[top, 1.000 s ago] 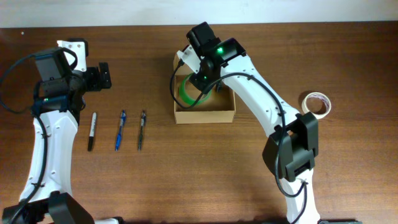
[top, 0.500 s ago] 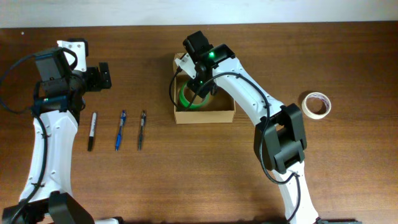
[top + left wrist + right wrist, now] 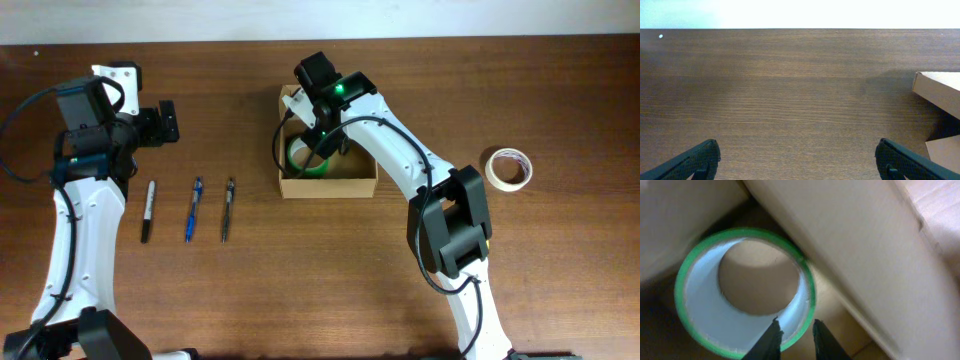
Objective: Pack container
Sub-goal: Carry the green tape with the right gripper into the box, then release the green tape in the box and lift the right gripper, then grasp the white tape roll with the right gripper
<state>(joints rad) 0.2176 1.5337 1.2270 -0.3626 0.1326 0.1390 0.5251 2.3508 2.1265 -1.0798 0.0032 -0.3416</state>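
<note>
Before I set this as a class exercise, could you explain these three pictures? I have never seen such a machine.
This is a robot with two white arms, the left arm and the right arm, at a wooden table. Each arm ends in a two-finger gripper. The wide picture comes from a camera above the table. The other two come from a camera on each wrist, so you see that arm's own fingers.

On the table lie a black marker, a blue pen, a dark pen, a pale tape roll and an open cardboard box. The right gripper reaches into the box, opening around the wall of a green tape roll. The left gripper is open and holds nothing.
</note>
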